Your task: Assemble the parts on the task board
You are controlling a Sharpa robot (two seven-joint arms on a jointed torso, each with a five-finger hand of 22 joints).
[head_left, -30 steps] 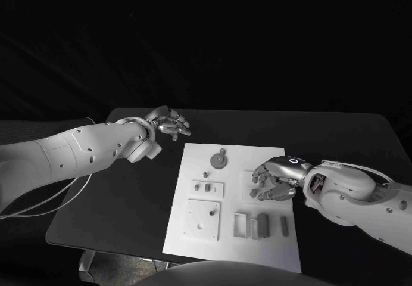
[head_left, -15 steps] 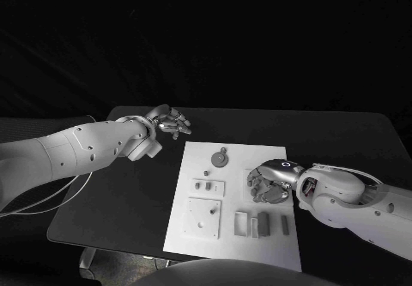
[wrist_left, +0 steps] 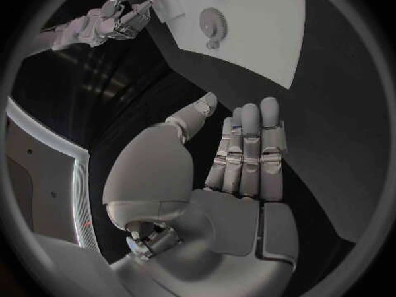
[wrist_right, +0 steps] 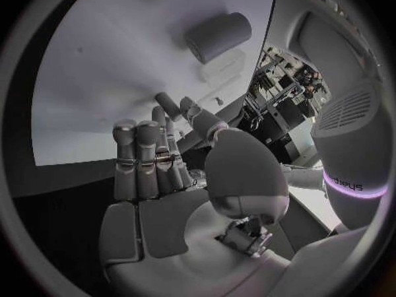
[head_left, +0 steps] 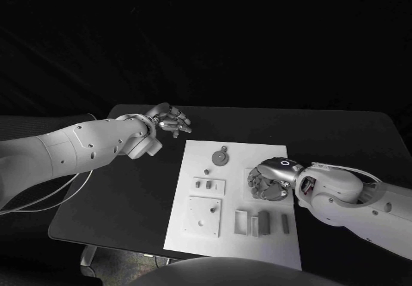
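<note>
The flat white rectangular task board (head_left: 236,196) lies in the middle of the matte black bench (head_left: 128,196). On it sit small grey parts: a round toothed gear (head_left: 221,158) near the far edge, a square plate with a hole (head_left: 202,218) at the near left, and bars lying flat (head_left: 262,223) at the near right. The right silver hand (head_left: 268,182) hovers fingers-down over the board's right side; whether it grips anything cannot be told. The left silver hand (head_left: 170,123) hovers off the board's far left corner, fingers straight and together, holding nothing.
</note>
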